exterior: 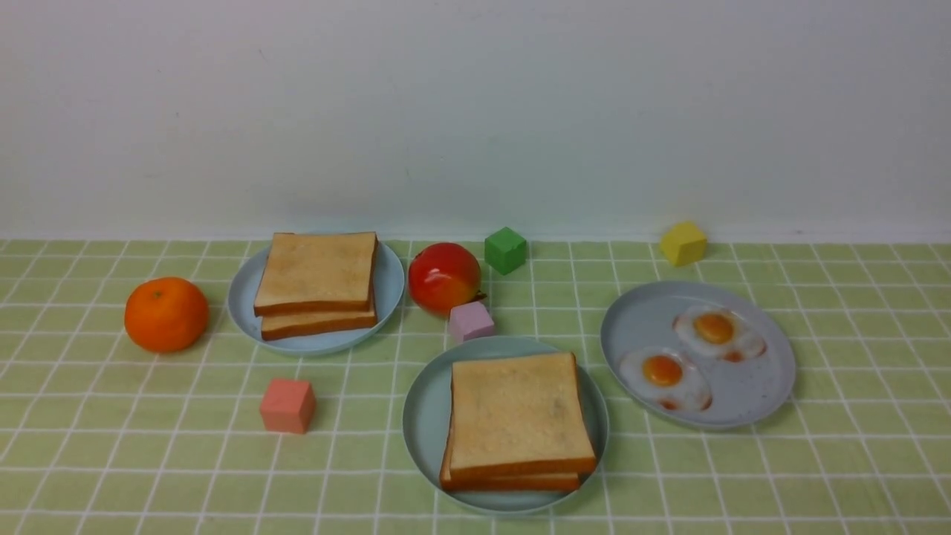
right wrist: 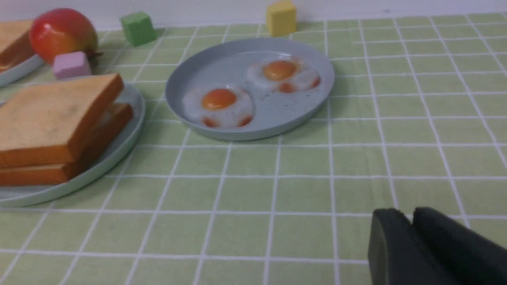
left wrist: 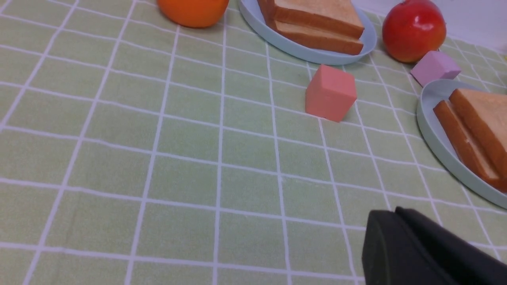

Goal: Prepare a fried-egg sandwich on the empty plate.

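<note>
Two stacked square tan toast slices (exterior: 518, 412) sit on round pale mint-teal plastic plate (exterior: 423, 420) front-center, both dark grippers, left gripper (left wrist: 396, 211) nearly closed and right gripper (right wrist: 412, 213) part open, with nothing held, low over the green checked cloth (exterior: 148, 461).

Front view faces the wall, low wrist views flank it, all sharing the sandwich plate (exterior: 423, 416).

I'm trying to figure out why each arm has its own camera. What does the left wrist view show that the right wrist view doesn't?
Only the left wrist view shows the orange and the pink cube. Only the right wrist view shows the speckled plate with two fried eggs, the green cube and the yellow cube. Both show the sandwich on its mint plate, the red apple and the lilac cube.
</note>
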Robot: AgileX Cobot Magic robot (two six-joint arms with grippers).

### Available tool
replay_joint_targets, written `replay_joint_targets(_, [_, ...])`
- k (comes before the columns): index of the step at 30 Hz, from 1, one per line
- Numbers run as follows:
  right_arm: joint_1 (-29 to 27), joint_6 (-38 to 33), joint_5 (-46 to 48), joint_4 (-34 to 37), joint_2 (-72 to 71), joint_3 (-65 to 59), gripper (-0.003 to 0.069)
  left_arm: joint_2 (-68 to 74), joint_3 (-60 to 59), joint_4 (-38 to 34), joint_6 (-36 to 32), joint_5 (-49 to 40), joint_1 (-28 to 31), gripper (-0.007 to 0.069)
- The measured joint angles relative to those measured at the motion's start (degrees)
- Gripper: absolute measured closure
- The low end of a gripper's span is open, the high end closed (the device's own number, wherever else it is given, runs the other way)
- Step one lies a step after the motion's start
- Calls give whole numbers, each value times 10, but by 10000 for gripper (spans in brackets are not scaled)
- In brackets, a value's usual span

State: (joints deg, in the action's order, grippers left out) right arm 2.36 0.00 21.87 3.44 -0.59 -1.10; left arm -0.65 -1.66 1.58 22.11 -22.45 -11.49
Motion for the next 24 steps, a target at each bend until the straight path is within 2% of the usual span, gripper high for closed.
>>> replay_joint_targets(4, [-25, 0, 1, -2, -1, 1, 556, 0, 0, 0, 0, 0, 0, 603])
replay_joint_targets(24, [-25, 0, 2, -2, -1, 1, 545, 0, 0, 0, 0, 0, 0, 585])
